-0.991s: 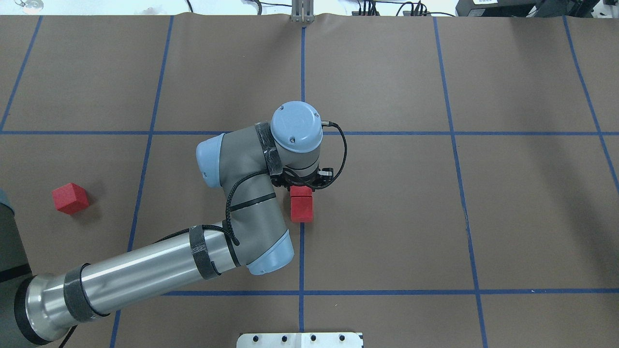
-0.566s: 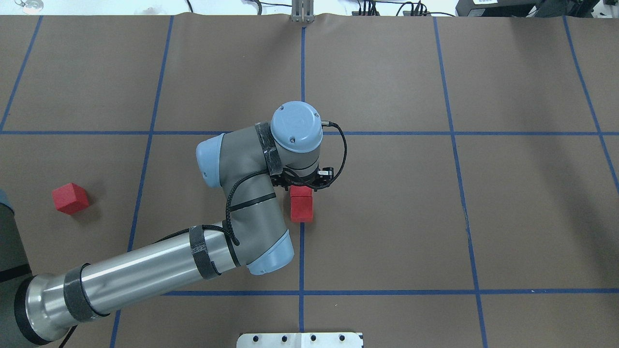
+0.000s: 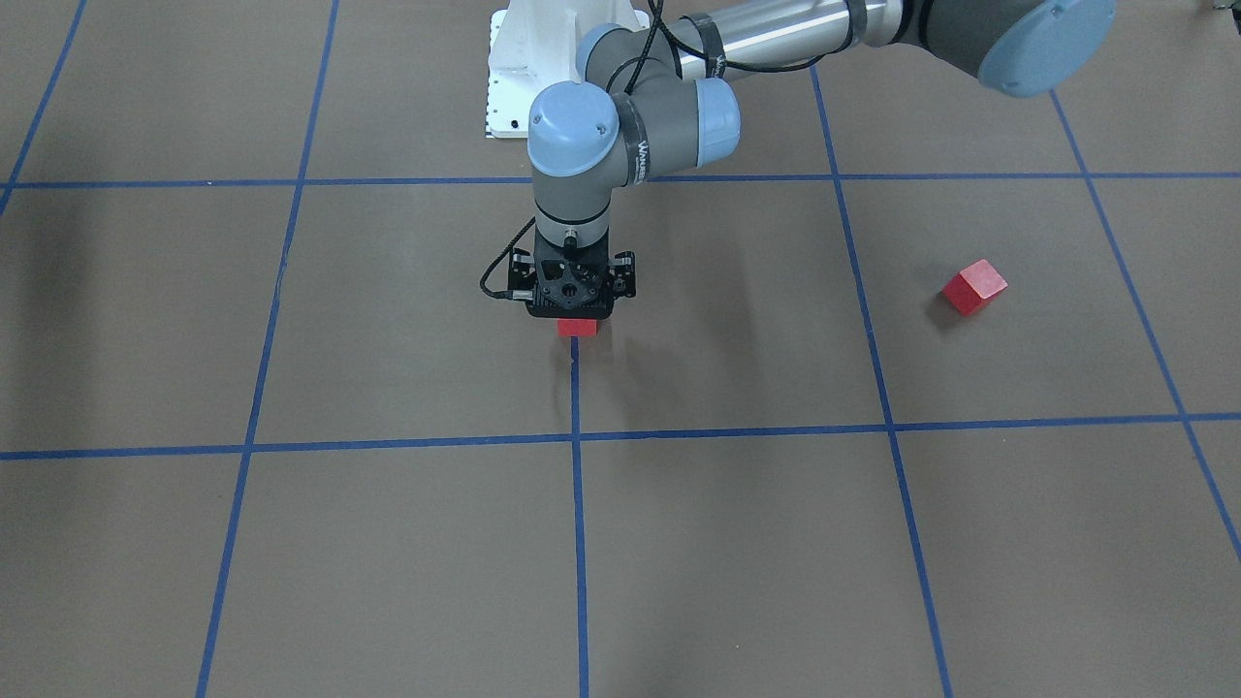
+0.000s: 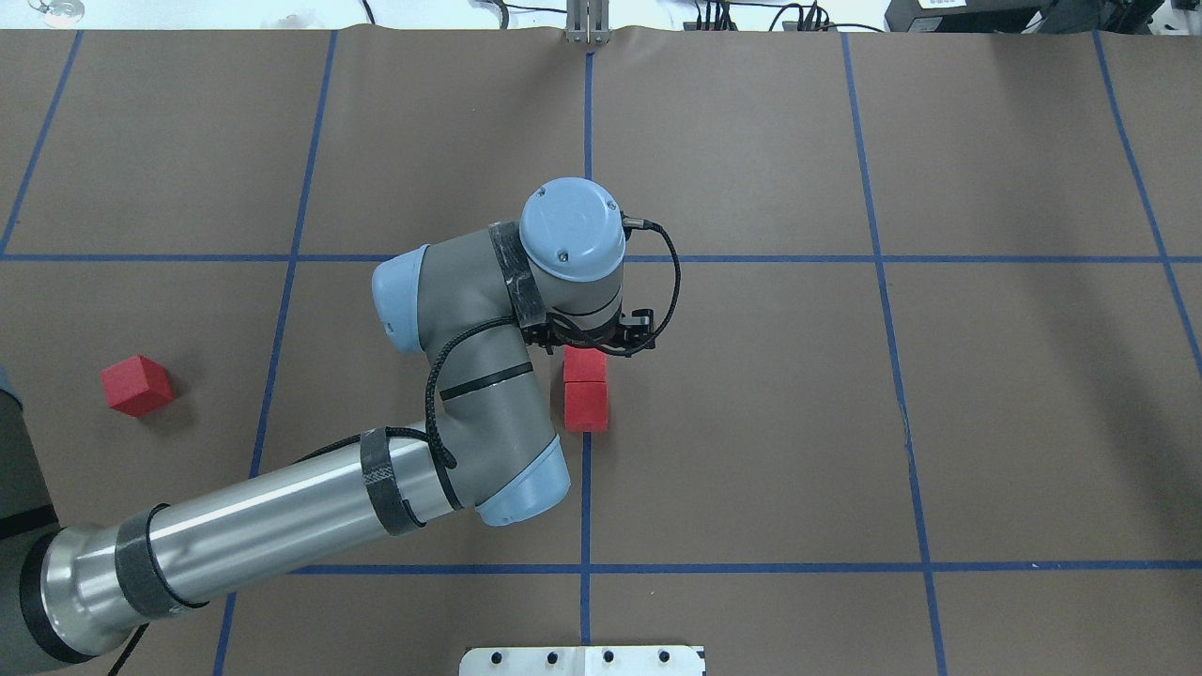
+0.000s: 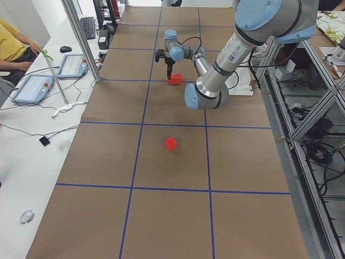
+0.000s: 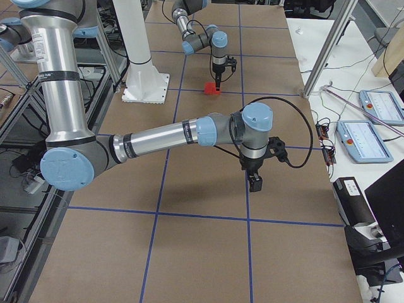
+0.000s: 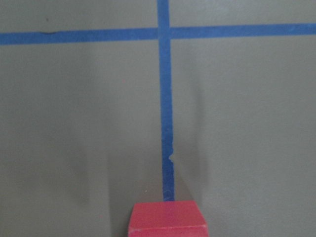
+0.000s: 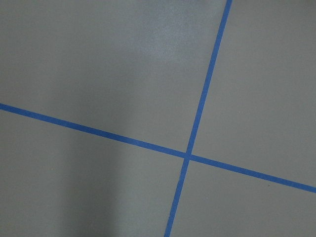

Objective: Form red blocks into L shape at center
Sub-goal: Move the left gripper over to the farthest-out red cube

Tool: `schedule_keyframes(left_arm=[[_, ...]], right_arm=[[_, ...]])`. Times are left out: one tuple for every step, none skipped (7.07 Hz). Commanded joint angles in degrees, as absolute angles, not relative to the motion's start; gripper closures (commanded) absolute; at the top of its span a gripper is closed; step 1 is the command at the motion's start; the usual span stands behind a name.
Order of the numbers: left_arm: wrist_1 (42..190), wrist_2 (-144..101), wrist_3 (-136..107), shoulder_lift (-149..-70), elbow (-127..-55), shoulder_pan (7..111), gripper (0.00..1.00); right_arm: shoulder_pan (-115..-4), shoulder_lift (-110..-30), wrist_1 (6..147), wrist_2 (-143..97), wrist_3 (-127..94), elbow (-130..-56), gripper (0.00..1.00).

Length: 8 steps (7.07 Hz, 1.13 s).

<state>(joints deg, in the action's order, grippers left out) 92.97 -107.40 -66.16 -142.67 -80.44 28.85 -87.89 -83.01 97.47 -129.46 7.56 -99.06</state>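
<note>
At the center (image 4: 657,404) of the brown table, the inner block (image 4: 586,408) and the outer block (image 4: 585,364), both red, stand face to face and touching, astride the blue tape line (image 4: 588,141). The long axis of this two-block row lies along that line, running from the robot toward the operators' side, with faces square to the grid. The lone block (image 4: 137,385), also red, lies well apart on the robot's left, turned askew to the grid.

Overhead view: both blocks of the row show, but the left arm's wrist covers most of the left gripper (image 3: 575,312).

Front-facing view: the gripper body shows, pointing straight down over the row. Only the outer block is visible beneath it, and the inner block is hidden behind.

Left wrist view: it shows only the outer block at the bottom edge and the tape line running on from it to a crossing. Whether the left pincer is apart or together cannot be determined.

Exterior right view: this alone shows the right gripper (image 6: 255,182), hanging over bare table well away from every block. Its state cannot be judged.

Right wrist view: a tape crossing on brown surface only.

Surroundings: a white base plate (image 3: 504,87) at the robot's foot. A seated operator (image 5: 13,46) in yellow and control tablets (image 6: 371,104) are at the side benches.
</note>
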Motion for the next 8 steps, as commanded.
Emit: schedule_keyframes(left_arm=[[92.64,-107.66,-56.41,-135.23,-88.80,31.54,0.00],[92.98,-108.10,-49.12,-127.87,-94.95,34.34,0.00],[93.51,-109.06,-40.17,-120.22,-99.01,37.76,0.00],[94.99,-111.86,-30.86,-114.32,-101.23,42.14,0.00],[101.88,-115.80,-22.15,-107.04,-101.25,46.36,0.00],[110.31,-118.62,-16.14,-100.44,-100.81,49.80,0.00],[113.00,-122.13,-13.13,-95.50,-100.98,51.66,0.00],[114.59,-122.95,-5.35,-92.23,-100.99,53.94,0.01]], right_arm=[[-87.89,-82.97,97.47,-129.46,7.56,-99.05,0.00],[-87.89,-82.97,97.47,-129.55,7.56,-99.05,0.00],[-87.89,-83.06,97.47,-129.55,7.56,-99.05,0.00],[-87.89,-83.06,97.47,-129.55,7.56,-99.05,0.00],[-87.89,-83.06,97.47,-129.55,7.56,-98.97,0.00],[-87.89,-83.06,97.47,-129.55,7.56,-98.96,0.00],[-87.89,-83.06,97.47,-129.55,7.56,-98.96,0.00],[-87.89,-83.06,97.47,-129.55,7.56,-99.05,0.00]])
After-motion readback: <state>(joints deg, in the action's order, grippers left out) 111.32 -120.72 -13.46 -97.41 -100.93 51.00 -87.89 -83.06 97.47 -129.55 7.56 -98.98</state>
